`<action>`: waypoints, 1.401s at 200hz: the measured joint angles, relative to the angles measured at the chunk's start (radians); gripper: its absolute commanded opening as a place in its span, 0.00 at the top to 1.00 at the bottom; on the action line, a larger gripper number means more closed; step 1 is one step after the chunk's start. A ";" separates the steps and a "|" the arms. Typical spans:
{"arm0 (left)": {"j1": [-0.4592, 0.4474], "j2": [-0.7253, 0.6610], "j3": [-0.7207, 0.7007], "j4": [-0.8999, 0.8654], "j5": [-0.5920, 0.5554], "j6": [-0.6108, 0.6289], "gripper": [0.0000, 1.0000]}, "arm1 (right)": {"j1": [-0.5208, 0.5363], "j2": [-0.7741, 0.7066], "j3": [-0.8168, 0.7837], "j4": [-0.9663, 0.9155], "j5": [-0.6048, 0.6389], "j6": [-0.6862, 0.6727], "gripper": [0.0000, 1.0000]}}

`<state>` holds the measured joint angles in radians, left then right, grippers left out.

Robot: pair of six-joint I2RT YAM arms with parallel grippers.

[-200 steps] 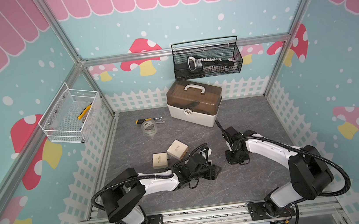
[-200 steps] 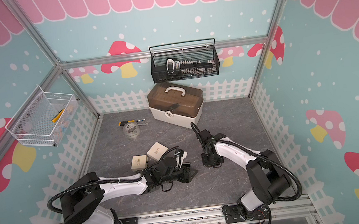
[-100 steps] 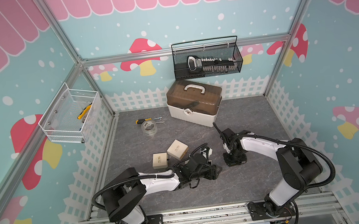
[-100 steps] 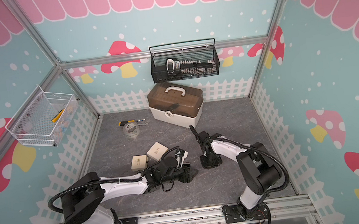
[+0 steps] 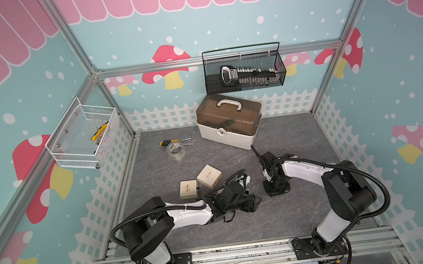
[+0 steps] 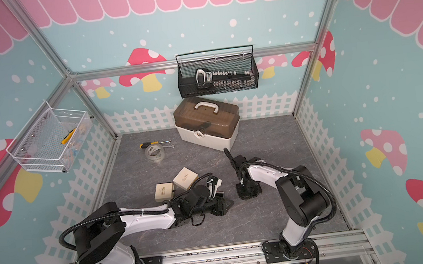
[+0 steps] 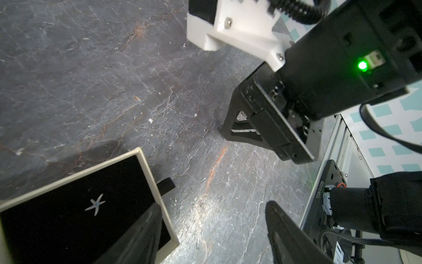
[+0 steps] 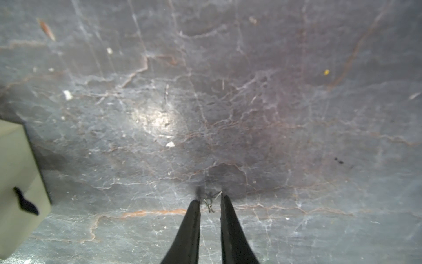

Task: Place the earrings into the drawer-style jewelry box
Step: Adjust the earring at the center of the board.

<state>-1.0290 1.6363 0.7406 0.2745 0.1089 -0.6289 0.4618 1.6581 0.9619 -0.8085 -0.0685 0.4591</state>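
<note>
The jewelry box's drawer [image 7: 146, 173], cream-rimmed with a black lining, lies open on the floor. A star-shaped silvery earring [image 7: 96, 204] rests inside it. My left gripper [image 7: 213, 203] is open, low beside the drawer, with one finger [image 7: 137, 240] over the drawer's corner. My right gripper [image 8: 210, 198] points straight down at the floor, its jaws slightly open around a second tiny earring [image 8: 211, 202] that lies on the floor between the tips. In both top views the right gripper [image 5: 276, 189] [image 6: 248, 190] stands just right of the left gripper [image 5: 251, 204].
Two cream boxes [image 5: 209, 175] [image 5: 188, 189] sit left of the grippers. A cream box face [image 8: 18, 178] with a black tab lies near the right gripper. At the back are a tape roll [image 5: 176, 150], a screwdriver [image 5: 168, 142] and a toolbox [image 5: 230, 125].
The right gripper's jaws have narrowed and the right arm has shifted slightly left. The left arm has not moved.
</note>
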 measured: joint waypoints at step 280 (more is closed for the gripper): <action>0.000 0.002 0.011 -0.002 0.000 0.001 0.27 | -0.004 -0.005 0.000 0.013 -0.042 -0.006 1.00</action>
<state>-1.0290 1.6386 0.7517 0.2722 0.1085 -0.6281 0.4580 1.6531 0.9623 -0.7952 -0.1108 0.4530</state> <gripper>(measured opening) 0.725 0.048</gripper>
